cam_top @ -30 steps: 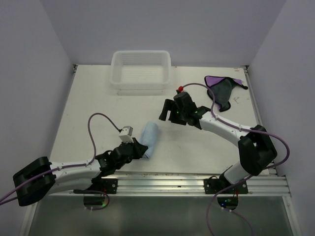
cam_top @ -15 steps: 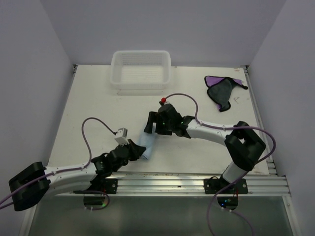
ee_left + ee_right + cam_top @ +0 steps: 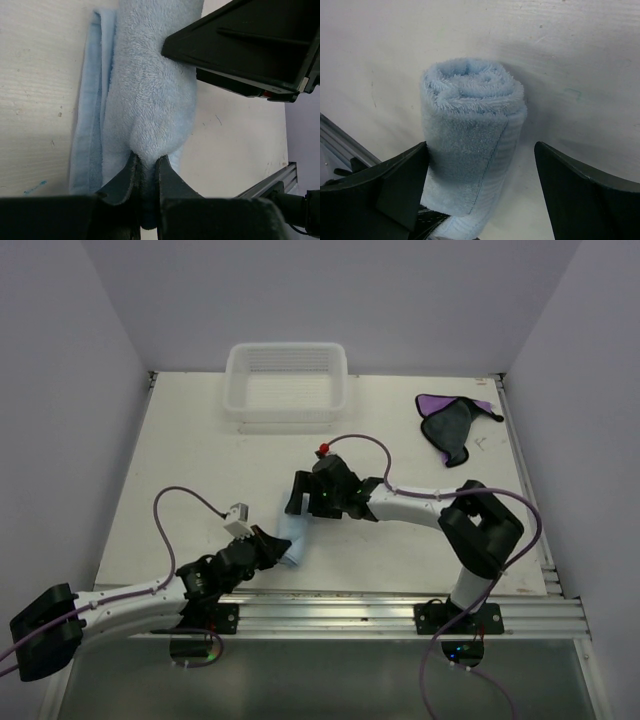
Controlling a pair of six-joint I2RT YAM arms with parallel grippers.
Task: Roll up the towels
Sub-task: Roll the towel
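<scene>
The light blue towel (image 3: pixel 294 538) lies rolled on the table near the front edge. My left gripper (image 3: pixel 277 551) is shut on the roll's near end, with the cloth pinched between the jaws (image 3: pixel 146 167). A loose flap (image 3: pixel 90 125) lies flat beside the roll. My right gripper (image 3: pixel 298 506) is open and straddles the roll's far end (image 3: pixel 470 120), its left finger close to the roll and its right finger well apart from it. The purple towel with a dark grey side (image 3: pixel 452 424) lies crumpled at the back right, away from both grippers.
A white basket (image 3: pixel 287 410) stands at the back centre. The right gripper's black finger (image 3: pixel 240 50) shows close beside the roll in the left wrist view. The metal rail (image 3: pixel 400 612) runs along the table's front edge.
My right gripper has moved left and nearer, from the table's middle to over the blue roll's far end. My left gripper has barely moved, still holding the towel.
</scene>
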